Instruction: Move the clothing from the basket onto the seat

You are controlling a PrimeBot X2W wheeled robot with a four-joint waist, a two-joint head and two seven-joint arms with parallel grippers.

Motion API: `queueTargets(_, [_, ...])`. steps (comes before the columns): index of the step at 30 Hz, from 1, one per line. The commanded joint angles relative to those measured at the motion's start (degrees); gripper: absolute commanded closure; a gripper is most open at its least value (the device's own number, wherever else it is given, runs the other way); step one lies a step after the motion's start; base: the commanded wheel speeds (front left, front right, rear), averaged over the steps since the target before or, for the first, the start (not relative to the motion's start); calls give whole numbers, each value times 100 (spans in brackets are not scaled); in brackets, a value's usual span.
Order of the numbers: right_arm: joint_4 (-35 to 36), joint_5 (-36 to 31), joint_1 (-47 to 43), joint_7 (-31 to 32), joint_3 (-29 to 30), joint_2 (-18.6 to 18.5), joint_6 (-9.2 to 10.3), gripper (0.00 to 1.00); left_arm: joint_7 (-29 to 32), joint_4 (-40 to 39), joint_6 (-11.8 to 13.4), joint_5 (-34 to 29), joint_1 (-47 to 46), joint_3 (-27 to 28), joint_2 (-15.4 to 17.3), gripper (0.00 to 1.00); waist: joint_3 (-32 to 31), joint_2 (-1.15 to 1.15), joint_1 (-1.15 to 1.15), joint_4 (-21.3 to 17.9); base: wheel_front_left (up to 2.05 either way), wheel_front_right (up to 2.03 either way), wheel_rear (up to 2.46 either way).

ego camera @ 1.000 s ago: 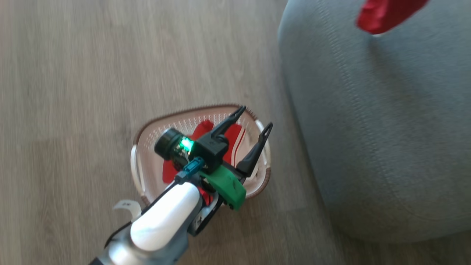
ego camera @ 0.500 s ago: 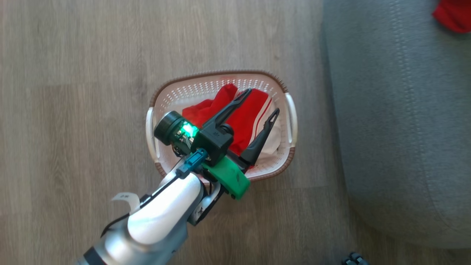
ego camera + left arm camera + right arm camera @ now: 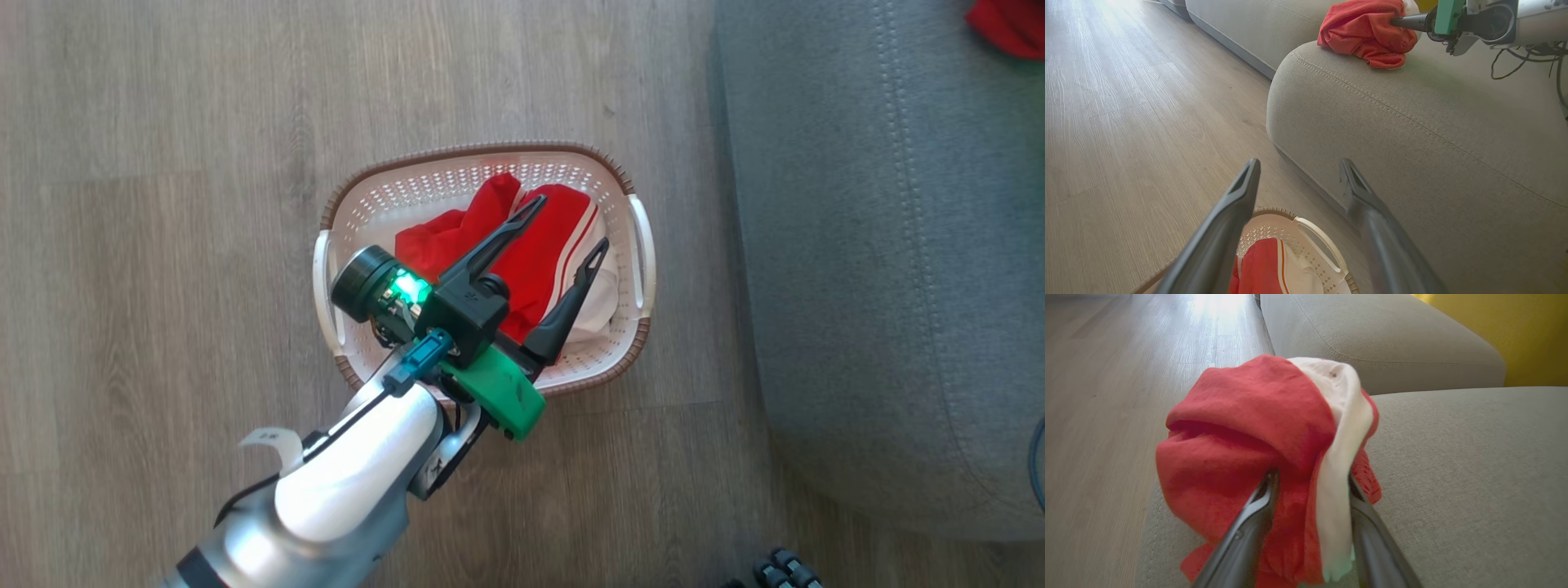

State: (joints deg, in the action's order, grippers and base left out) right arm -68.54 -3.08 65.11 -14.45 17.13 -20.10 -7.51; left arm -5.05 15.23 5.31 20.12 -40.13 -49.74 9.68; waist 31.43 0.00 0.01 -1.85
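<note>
Matt wood-look floor (image 3: 163,122), perforated plastic basket (image 3: 392,204), soft red cloth clothing (image 3: 441,241), perhaps coarse-woven fabric seat (image 3: 857,245).

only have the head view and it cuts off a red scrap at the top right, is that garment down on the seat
Observer: Yes, the left wrist view shows the red garment lying on the seat beside its stitched edge.
Operator: right arm clear of it
Observer: No, the right gripper is at it, fingers apart, fabric bunched between and over them.
Operator: all red
Observer: No, a white panel runs down one side.
</note>
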Motion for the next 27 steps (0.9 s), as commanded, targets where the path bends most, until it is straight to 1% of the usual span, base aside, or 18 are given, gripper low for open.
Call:
queueTargets(1, [198, -45, -103, -53, -17, -18, 2, 0, 23, -180, 37, 20, -70, 120, 124, 0, -29, 0, -1, -34, 0, 0, 0])
queueTargets(5, [405, 39, -308, -53, 8, 75, 2, 0, -16, -127, 50, 73, -37, 138, 138, 0, -146, 0, -1, -97, 0, 0, 0])
queueTargets(9, [808, 199, -683, -54, -157, 141, 2, 0, -95, -91, 97, 153, 19, 206, 155, 0, -323, 0, -1, -153, 0, 0, 0])
queueTargets(15, [1399, 511, -1223, -54, -552, 120, 2, 0, -234, -21, 174, 299, 146, 328, 184, 0, -675, 0, -1, -218, 0, 0, 0])
queueTargets(19, [1666, 638, -1381, -54, -773, 96, 2, 0, -321, 44, 209, 399, 242, 394, 182, 0, -909, 0, -1, -210, 0, 0, 0])
queueTargets(24, [2000, 829, -1573, -54, -1212, 121, 2, 0, -499, 218, 304, 592, 458, 556, 199, 0, -1362, 0, -1, -107, 0, 0, 0])
queueTargets(27, [2138, 983, -1685, -54, -1482, 198, 2, 0, -599, 328, 369, 722, 611, 683, 233, 0, -1628, 0, -1, -15, 0, 0, 0])
